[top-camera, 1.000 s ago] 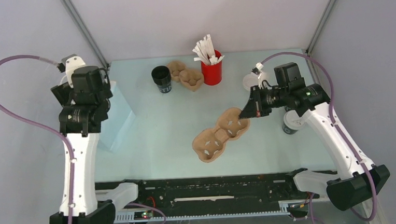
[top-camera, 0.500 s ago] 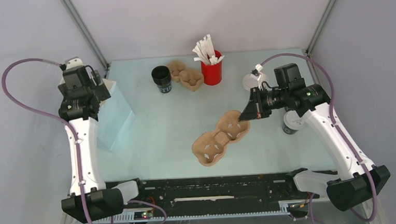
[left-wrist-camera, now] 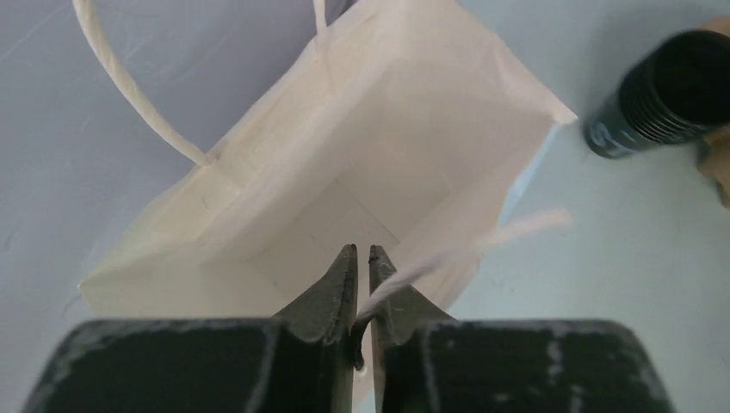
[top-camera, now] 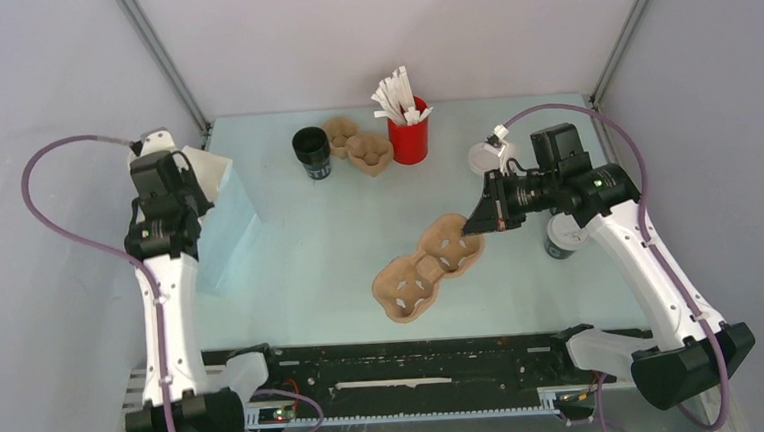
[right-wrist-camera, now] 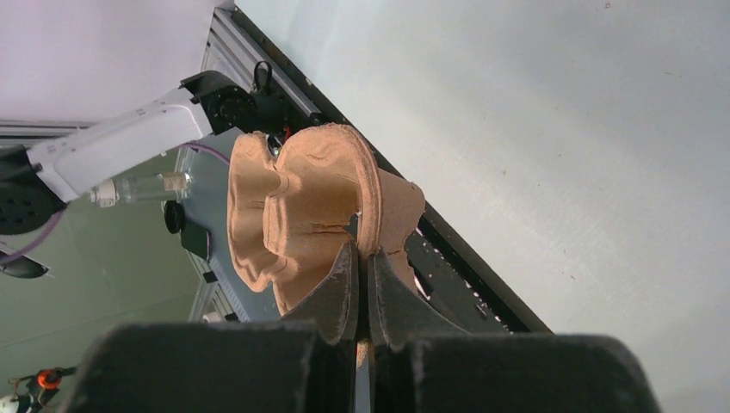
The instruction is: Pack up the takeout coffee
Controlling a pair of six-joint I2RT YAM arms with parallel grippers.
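The takeout coffee [top-camera: 560, 235], a dark cup with a white lid, stands at the right, partly hidden behind my right arm. My right gripper [right-wrist-camera: 361, 245] is shut on the rim of a brown cardboard cup carrier [top-camera: 423, 271], holding it by one end well above the table. On the left stands an open white paper bag [left-wrist-camera: 413, 129]. My left gripper [left-wrist-camera: 356, 251] hangs over the bag's mouth, its jaws shut on the near string handle [left-wrist-camera: 482, 241].
A lidless black cup [top-camera: 311, 150], a second cardboard carrier [top-camera: 358, 145] and a red holder [top-camera: 408, 134] of white stirrers stand at the back. A loose white lid [top-camera: 481, 157] lies behind my right gripper. The bag's other handle [left-wrist-camera: 129, 86] loops out to the left.
My left gripper has swung back over the bag and gone from open to shut on the string handle. The right arm and the carrier have barely moved.
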